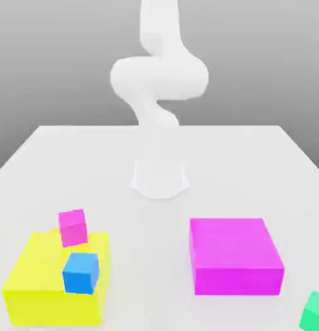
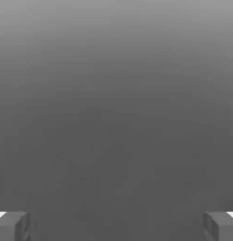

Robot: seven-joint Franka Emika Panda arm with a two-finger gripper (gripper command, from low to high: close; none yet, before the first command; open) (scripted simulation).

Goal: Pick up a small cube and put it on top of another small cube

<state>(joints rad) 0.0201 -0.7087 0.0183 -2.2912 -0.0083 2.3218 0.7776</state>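
Small green cube [image 1: 315,311] sits alone at the table's [image 1: 252,161] near corner, on the exterior view's right.

The gripper [image 2: 116,226], fingers [image 2: 14,226] spread wide apart, holds nothing. Across from the green cube, small magenta [image 1: 73,227] and blue [image 1: 81,272] cubes touch a yellow block [image 1: 39,284]; a magenta block [image 1: 234,253] lies between.

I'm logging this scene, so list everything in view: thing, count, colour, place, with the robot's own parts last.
table: one, white, under everything.
big yellow block: one, yellow, near corner at the exterior view's left.
big magenta block: one, magenta, exterior view's right of centre.
small magenta cube: one, magenta, tilted at the yellow block's far edge.
small blue cube: one, blue, on top of the yellow block's right part.
small green cube: one, teal-green, at the exterior view's lower right edge, partly cut off.
arm: one, white, rising from its base at the table's middle.
gripper: one, grey fingers wide apart, nothing between them.
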